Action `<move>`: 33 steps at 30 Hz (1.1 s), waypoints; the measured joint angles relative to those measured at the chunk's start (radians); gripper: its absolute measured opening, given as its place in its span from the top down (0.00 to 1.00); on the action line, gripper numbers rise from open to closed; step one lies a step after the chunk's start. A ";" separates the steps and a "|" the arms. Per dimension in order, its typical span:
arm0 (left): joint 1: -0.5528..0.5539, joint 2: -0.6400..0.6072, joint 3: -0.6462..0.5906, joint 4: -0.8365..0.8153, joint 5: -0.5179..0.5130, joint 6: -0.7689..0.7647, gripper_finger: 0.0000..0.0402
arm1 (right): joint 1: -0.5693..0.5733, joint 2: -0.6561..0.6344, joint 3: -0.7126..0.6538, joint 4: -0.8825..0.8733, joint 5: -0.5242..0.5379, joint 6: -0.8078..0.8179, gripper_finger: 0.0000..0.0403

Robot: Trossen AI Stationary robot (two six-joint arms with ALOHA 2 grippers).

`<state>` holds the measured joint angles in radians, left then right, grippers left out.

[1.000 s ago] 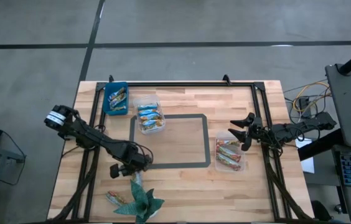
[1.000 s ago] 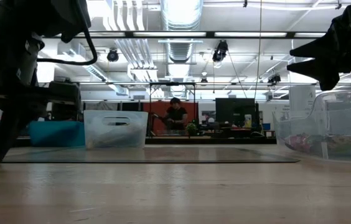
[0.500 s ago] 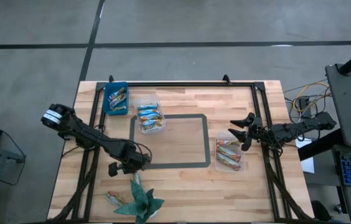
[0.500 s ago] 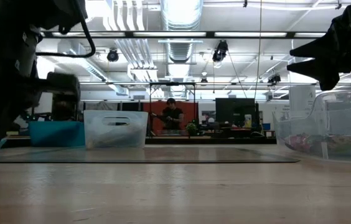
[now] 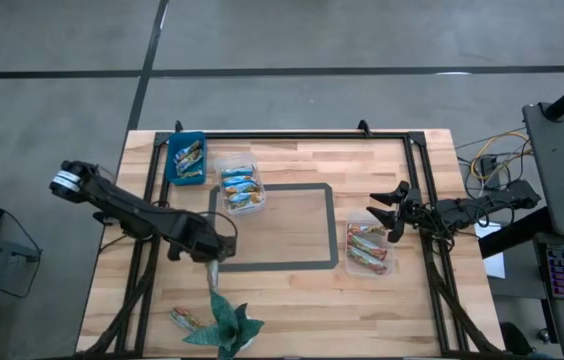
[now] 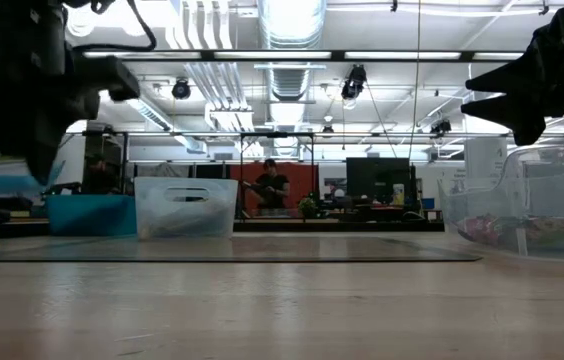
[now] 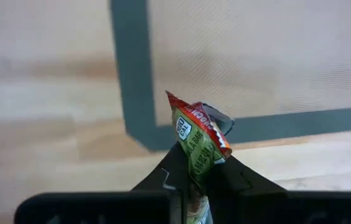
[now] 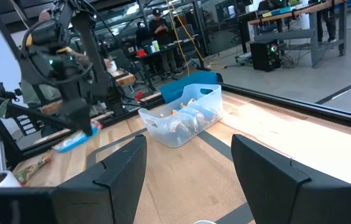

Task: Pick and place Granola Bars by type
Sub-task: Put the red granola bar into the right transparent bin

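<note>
The left gripper (image 7: 194, 186) is clamped on a green-and-red granola bar (image 7: 198, 140), holding it above the bench (image 5: 282, 290) near the grey tape rectangle's (image 5: 274, 226) corner; the right gripper (image 5: 380, 214) waits beside a clear tub (image 5: 369, 250), fingers (image 8: 269, 171) apart, empty.

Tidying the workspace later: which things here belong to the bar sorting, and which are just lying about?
Job:
- green-wrapped bar, in left gripper
- clear tubs, blue bin, all holding bars
- loose bar

Lying about:
- green potted plant
- cables
</note>
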<state>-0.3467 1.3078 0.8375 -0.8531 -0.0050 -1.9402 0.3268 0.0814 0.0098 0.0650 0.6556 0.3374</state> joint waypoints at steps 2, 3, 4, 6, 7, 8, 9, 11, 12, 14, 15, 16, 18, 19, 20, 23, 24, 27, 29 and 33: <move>0.017 -0.028 0.002 -0.010 -0.037 0.080 0.96 | 0.000 0.000 0.000 0.000 0.000 0.000 0.44; 0.027 -0.042 0.002 -0.012 -0.052 0.118 0.96 | 0.000 0.000 0.000 0.000 0.000 0.000 0.44; 0.039 -0.056 0.003 -0.014 -0.069 0.162 0.96 | 0.000 0.000 0.000 0.000 0.000 0.000 0.44; 0.066 -0.087 0.003 -0.010 -0.102 0.256 0.96 | 0.000 0.000 0.000 0.000 0.000 0.000 0.44; 0.079 -0.101 0.004 -0.002 -0.117 0.311 0.96 | 0.000 0.000 0.000 0.000 0.000 0.000 0.44; 0.093 -0.115 0.004 0.012 -0.131 0.365 0.97 | 0.000 0.000 0.000 0.000 0.000 0.000 0.44; 0.108 -0.128 0.004 0.032 -0.147 0.422 0.97 | 0.000 0.000 0.000 0.000 0.000 0.000 0.44; 0.143 -0.153 0.004 0.083 -0.172 0.543 0.97 | 0.000 0.000 0.000 0.000 0.000 0.000 0.44; 0.162 -0.162 0.004 0.121 -0.181 0.601 0.97 | 0.000 0.000 0.000 0.000 0.000 0.000 0.44; 0.201 -0.177 0.004 0.211 -0.186 0.720 0.97 | 0.000 0.000 0.000 0.000 0.000 0.000 0.44; 0.218 -0.182 0.004 0.263 -0.187 0.776 0.97 | 0.000 0.000 0.000 0.000 0.000 0.000 0.44; 0.235 -0.186 0.004 0.317 -0.187 0.826 0.97 | 0.000 0.000 0.000 0.000 0.000 0.000 0.44; 0.268 -0.190 0.004 0.421 -0.182 0.900 0.97 | 0.000 0.000 0.000 0.000 0.000 0.000 0.44; 0.282 -0.191 0.004 0.469 -0.177 0.933 0.97 | 0.000 0.000 0.000 0.000 0.000 0.000 0.44; 0.294 -0.191 0.004 0.516 -0.170 0.966 0.97 | 0.000 0.000 0.000 0.000 0.000 0.000 0.44; 0.326 -0.189 0.004 0.644 -0.152 1.061 0.97 | 0.000 0.000 0.000 0.000 0.000 0.000 0.44; 0.334 -0.188 0.004 0.686 -0.141 1.091 0.97 | 0.000 0.000 0.000 0.000 0.000 0.000 0.44; 0.355 -0.187 0.004 0.782 -0.134 1.176 0.97 | 0.000 0.000 0.000 0.000 0.000 0.000 0.44; 0.369 -0.187 0.004 0.838 -0.129 1.221 0.97 | 0.000 0.000 0.000 0.000 0.000 0.000 0.44; 0.374 -0.186 0.004 0.971 -0.126 1.330 0.97 | 0.000 0.000 0.000 0.000 0.000 0.000 0.44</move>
<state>0.0268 1.1213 0.8413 0.1177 -0.1307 -0.6103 0.3271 0.0814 0.0099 0.0650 0.6556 0.3374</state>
